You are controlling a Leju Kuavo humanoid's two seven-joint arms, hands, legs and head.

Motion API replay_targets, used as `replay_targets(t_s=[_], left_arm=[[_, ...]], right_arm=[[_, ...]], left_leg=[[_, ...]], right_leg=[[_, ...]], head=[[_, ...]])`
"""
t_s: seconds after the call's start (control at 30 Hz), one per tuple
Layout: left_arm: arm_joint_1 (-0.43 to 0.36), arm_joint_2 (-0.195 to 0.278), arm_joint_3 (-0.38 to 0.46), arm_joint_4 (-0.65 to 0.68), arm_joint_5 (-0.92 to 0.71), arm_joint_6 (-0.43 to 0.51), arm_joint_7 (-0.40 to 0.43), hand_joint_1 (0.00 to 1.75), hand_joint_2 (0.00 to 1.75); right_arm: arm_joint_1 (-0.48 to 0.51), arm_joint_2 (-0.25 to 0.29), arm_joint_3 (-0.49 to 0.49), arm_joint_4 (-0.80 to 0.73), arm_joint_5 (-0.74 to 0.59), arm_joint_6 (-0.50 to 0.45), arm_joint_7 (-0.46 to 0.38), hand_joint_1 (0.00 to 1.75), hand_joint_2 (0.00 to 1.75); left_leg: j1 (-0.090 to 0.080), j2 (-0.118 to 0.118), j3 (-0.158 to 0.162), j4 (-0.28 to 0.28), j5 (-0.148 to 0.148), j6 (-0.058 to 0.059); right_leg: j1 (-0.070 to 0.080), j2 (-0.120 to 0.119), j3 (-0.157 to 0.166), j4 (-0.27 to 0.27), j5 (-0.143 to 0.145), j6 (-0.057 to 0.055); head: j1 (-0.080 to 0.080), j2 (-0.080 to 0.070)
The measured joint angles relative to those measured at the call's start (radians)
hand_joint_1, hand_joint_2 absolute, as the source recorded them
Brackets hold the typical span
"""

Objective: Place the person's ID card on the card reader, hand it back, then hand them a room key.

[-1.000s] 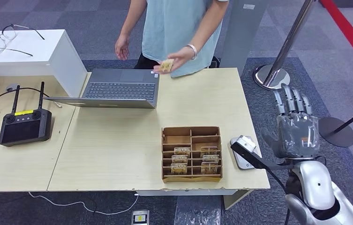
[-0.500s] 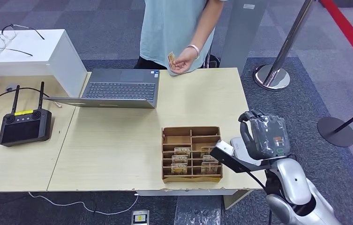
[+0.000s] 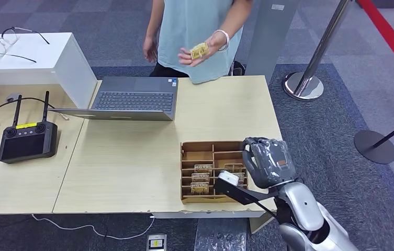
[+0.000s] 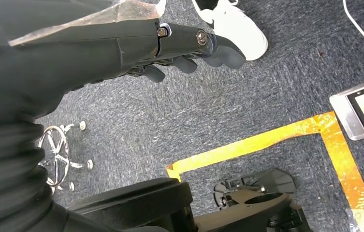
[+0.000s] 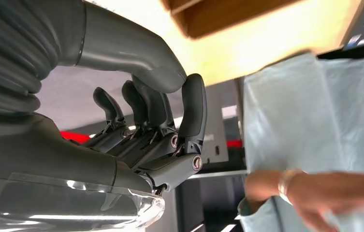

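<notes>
The pale wooden tabletop carries, in order of bulk, an open laptop at its far edge and a compartmented wooden box of room keys near the front edge. The card reader should lie just right of that box, but the robot's forearm and hand cover that spot, so I cannot confirm it.

A person in a light blue shirt stands at the far side. The card lies on their upturned hand, raised at chest height, well apart from the robot. Whether it is the ID card or an already delivered key is not legible.

The right hand hovers over the right edge of the key box, fingers curled inward; the right wrist view shows nothing between them. The left hand hangs toward the carpeted floor, fingers loosely bent and holding nothing.

My reading is that the step in hand is either collecting the offered card or picking a key. A pickup from the box would call for the curled fingers to part, lower into a compartment and pinch one upright key. Taking the card would call for a long reach across the tabletop with the palm opened.
</notes>
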State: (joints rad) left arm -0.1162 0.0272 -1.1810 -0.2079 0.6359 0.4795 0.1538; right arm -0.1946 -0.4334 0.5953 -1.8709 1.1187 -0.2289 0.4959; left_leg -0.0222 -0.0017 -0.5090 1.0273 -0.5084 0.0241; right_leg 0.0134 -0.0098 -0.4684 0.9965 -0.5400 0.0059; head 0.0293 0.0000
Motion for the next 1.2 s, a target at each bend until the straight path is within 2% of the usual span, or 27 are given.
replay_targets(t_s=[0.13, 0.63, 0.87, 1.03, 1.2], left_arm=[[0.0, 0.0, 0.0, 0.0, 0.0, -0.001, 0.0, 0.0, 1.75], [0.0, 0.0, 0.0, 0.0, -0.006, -0.006, 0.0, 0.0, 1.75], [0.0, 0.0, 0.0, 0.0, -0.006, -0.006, 0.0, 0.0, 1.75], [0.0, 0.0, 0.0, 0.0, -0.007, -0.007, 0.0, 0.0, 1.75], [0.0, 0.0, 0.0, 0.0, -0.008, -0.01, 0.0, 0.0, 1.75]], right_arm=[[-0.003, 0.015, 0.03, 0.022, -0.015, 0.005, -0.006, 1.09, 1.75], [-0.003, 0.045, 0.107, 0.096, -0.049, 0.016, -0.017, 1.08, 1.75], [-0.004, 0.051, 0.122, 0.118, -0.049, 0.016, -0.017, 0.8, 1.75], [-0.004, 0.053, 0.132, 0.133, -0.057, 0.015, -0.017, 0.71, 1.75], [-0.003, 0.053, 0.142, 0.146, -0.065, 0.013, -0.015, 0.51, 1.75]], left_leg=[[0.0, 0.0, 0.0, 0.0, 0.0, 0.0], [0.0, 0.0, 0.0, 0.0, 0.0, 0.0], [0.0, 0.0, 0.0, 0.0, 0.0, 0.0], [0.0, 0.0, 0.0, 0.0, 0.0, 0.0], [0.0, 0.0, 0.0, 0.0, 0.0, 0.0]], right_leg=[[0.0, 0.0, 0.0, 0.0, 0.0, 0.0], [0.0, 0.0, 0.0, 0.0, 0.0, 0.0], [0.0, 0.0, 0.0, 0.0, 0.0, 0.0], [0.0, 0.0, 0.0, 0.0, 0.0, 0.0], [0.0, 0.0, 0.0, 0.0, 0.0, 0.0]], head=[[0.0, 0.0], [0.0, 0.0], [0.0, 0.0], [0.0, 0.0], [0.0, 0.0]])
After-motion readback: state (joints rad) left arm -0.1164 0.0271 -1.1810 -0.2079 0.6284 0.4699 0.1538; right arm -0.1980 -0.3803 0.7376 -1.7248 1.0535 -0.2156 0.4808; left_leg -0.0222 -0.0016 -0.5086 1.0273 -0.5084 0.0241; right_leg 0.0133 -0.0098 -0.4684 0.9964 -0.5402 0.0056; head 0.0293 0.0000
